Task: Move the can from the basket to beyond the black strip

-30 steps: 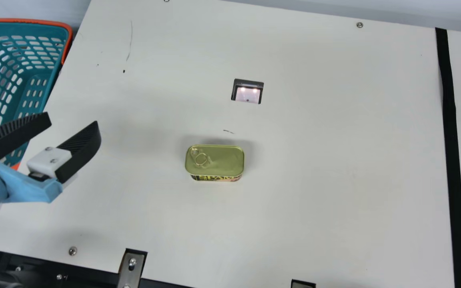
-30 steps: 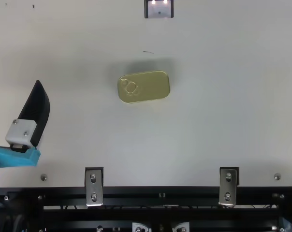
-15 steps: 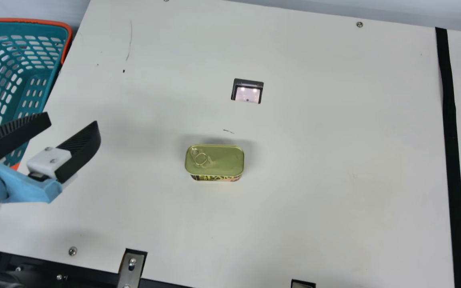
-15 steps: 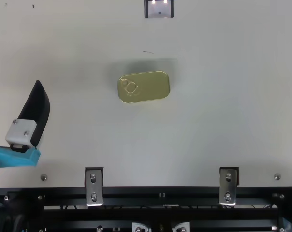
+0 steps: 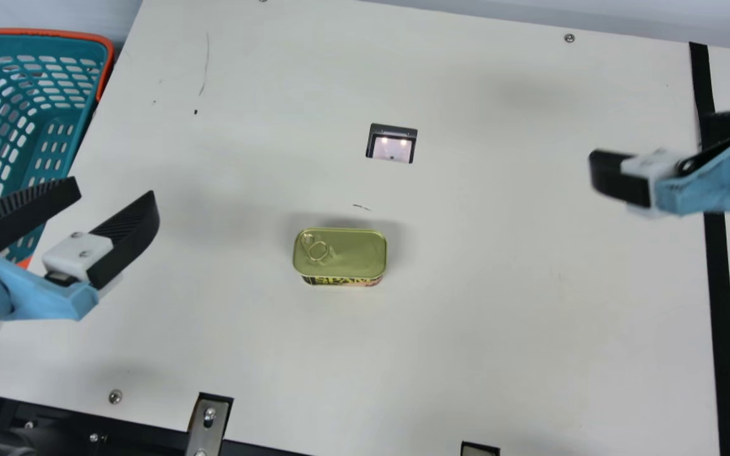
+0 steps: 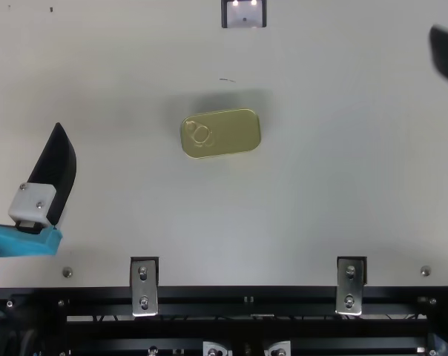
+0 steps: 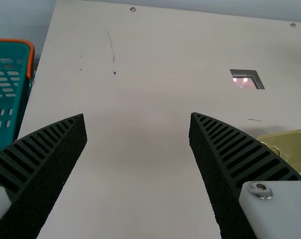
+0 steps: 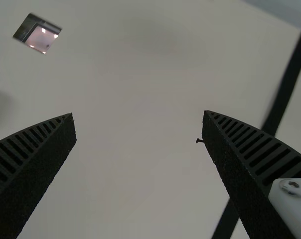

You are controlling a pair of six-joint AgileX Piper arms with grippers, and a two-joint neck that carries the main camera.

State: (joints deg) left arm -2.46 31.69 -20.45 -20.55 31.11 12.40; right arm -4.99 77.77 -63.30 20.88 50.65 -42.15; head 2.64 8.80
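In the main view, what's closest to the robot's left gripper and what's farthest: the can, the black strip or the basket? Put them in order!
1. Basket: nearest, at the left edge, partly behind the left gripper.
2. Can: next, near the middle of the table.
3. Black strip: farthest, over on the right side.

Desk point(image 5: 498, 329), cream. One can point(image 5: 352, 253), gold lid uppermost, is placed left of the black strip point(image 5: 722, 316), which is laid near to far. Beyond the can, a dark-framed panel point(image 5: 391, 149) is inset.
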